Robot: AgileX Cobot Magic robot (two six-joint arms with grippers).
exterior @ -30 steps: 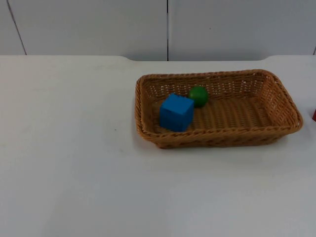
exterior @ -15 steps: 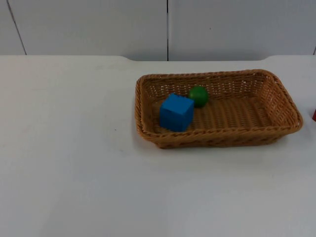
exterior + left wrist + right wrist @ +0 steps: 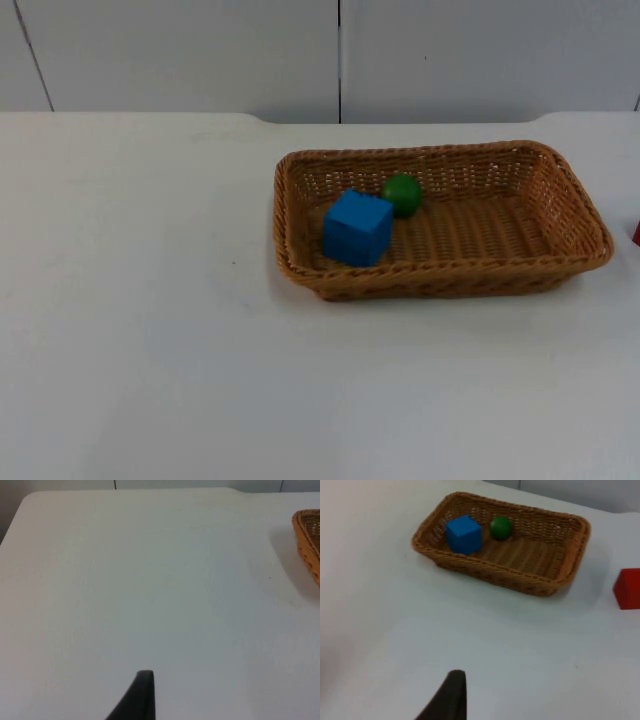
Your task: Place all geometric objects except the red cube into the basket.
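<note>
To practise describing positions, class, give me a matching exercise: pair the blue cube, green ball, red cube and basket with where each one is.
1 blue cube
2 green ball
3 red cube
4 basket

A on the table, outside the basket
B in the basket, near its back wall
C in the basket, near its front left corner
D on the white table, holding two things

Pairs: 1-C, 2-B, 3-A, 4-D

We find no difference between the earlier top views and the present one. The blue cube point(image 3: 357, 227) and the green ball point(image 3: 402, 194) lie where they lay inside the basket point(image 3: 580, 215), the basket rests at the same place on the tabletop point(image 3: 150, 330), and the sliver of the red cube point(image 3: 636, 234) keeps its position beside it.
</note>
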